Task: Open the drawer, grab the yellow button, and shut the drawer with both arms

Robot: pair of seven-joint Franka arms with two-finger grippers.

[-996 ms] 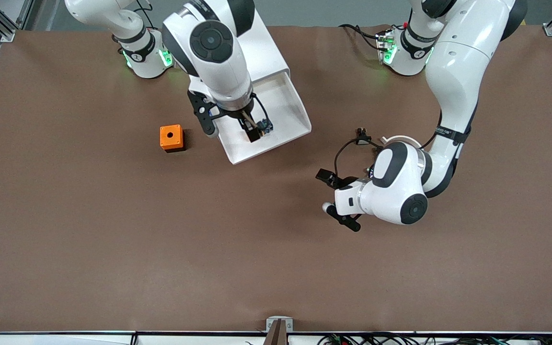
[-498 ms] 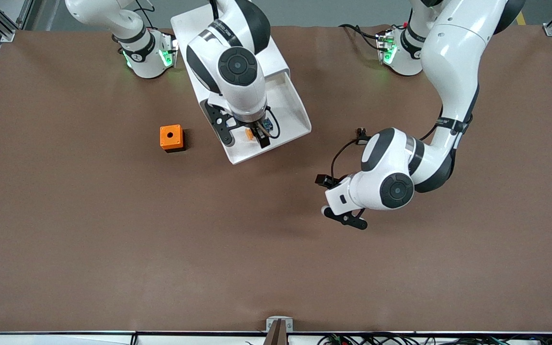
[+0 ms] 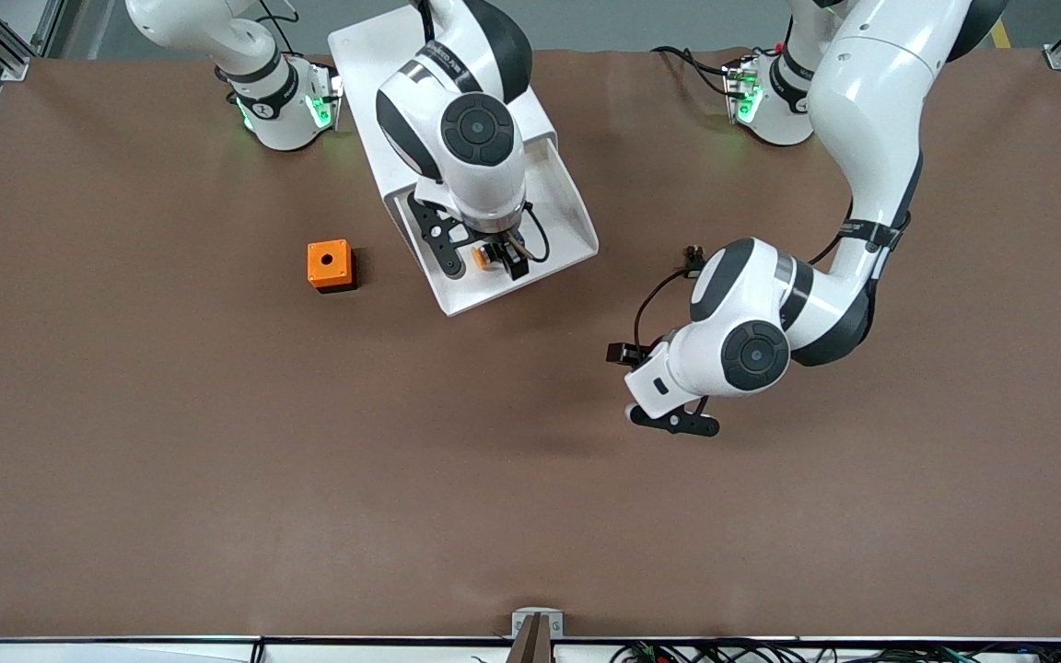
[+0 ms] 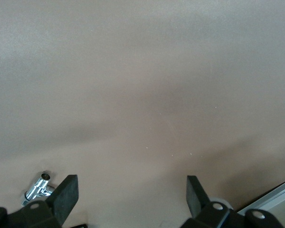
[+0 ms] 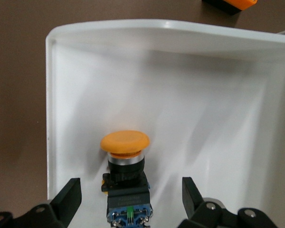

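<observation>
Orange-capped, light, hard little button (image 5: 125,178) lying in open drawer (image 5: 57,95), best pinched by black body; right tool (image 5: 128,199) wide open around it, left tool (image 4: 130,197) open, empty, waiting over worktop (image 3: 217,460).

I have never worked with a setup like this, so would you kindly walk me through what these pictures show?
Two white robot arms stand at a brown table, each ending in a two-finger gripper. One picture looks down from a high camera facing them; the other two come from cameras on the arms' wrists.

The right gripper is down in the pulled-out top drawer of a white cabinet, its fingers open on either side of a small button with an orange cap. Nothing is gripped yet.

The left gripper is open and empty, waiting over bare table toward the left arm's end.

An orange box with a hole sits on the table beside the drawer. A small black part lies by the left arm.
</observation>
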